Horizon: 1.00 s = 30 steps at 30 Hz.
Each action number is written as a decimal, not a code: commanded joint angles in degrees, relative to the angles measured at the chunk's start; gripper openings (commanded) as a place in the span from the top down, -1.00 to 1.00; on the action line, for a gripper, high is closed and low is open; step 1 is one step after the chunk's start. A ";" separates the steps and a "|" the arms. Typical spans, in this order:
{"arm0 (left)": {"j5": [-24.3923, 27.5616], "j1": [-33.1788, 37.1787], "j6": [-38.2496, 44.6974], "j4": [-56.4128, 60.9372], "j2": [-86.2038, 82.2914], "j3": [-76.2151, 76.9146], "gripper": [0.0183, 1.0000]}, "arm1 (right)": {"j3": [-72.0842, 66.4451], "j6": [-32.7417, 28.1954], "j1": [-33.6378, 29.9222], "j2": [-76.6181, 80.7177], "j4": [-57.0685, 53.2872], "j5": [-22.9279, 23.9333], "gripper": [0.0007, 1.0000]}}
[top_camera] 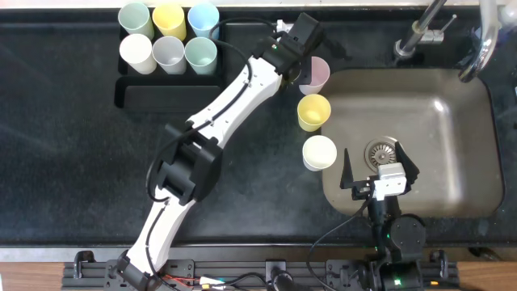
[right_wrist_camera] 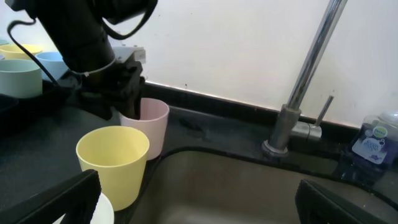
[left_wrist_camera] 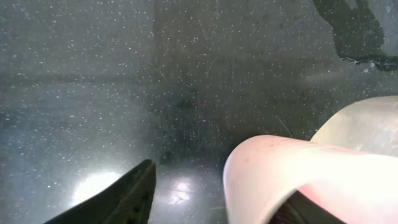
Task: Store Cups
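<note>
Top view: left pincer gapes astride rim of pink cup; right pincer gapes empty.

The top camera hangs high and looks straight down on the dark worktop and the sink. The left wrist camera is very close to the worktop, looking down past the rim of the pink cup. The right wrist camera sits low over the sink and looks sideways toward the wall; it shares the pink cup and the yellow cup with the top view.
</note>
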 commanded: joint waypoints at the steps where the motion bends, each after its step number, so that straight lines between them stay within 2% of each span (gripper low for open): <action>1: 0.90 -0.33 0.07 0.83 0.90 2.36 0.17 | -0.79 0.02 0.31 -0.57 0.28 -0.37 -0.99; 6: 0.90 -0.33 0.09 0.59 0.90 2.36 0.54 | -0.79 0.02 0.31 -0.57 0.26 -0.37 -0.99; 8: 0.92 -0.33 0.07 0.59 0.90 2.36 0.60 | -0.79 0.02 0.31 -0.57 0.28 -0.37 -0.99; 12: 0.92 -0.33 0.07 0.57 0.90 2.36 0.94 | -0.79 0.02 0.31 -0.57 0.26 -0.37 -0.99; 13: 0.94 -0.33 0.07 0.52 0.87 2.36 0.97 | -0.79 0.02 0.31 -0.57 0.26 -0.39 -0.99; 21: 0.57 -0.42 0.07 -2.43 -4.02 2.34 0.97 | -0.79 0.02 0.31 -0.57 0.26 -0.37 -0.99; 30: -6.75 1.38 0.07 -10.88 -16.44 2.23 0.97 | -0.79 0.02 0.31 -0.57 0.26 -0.39 -0.99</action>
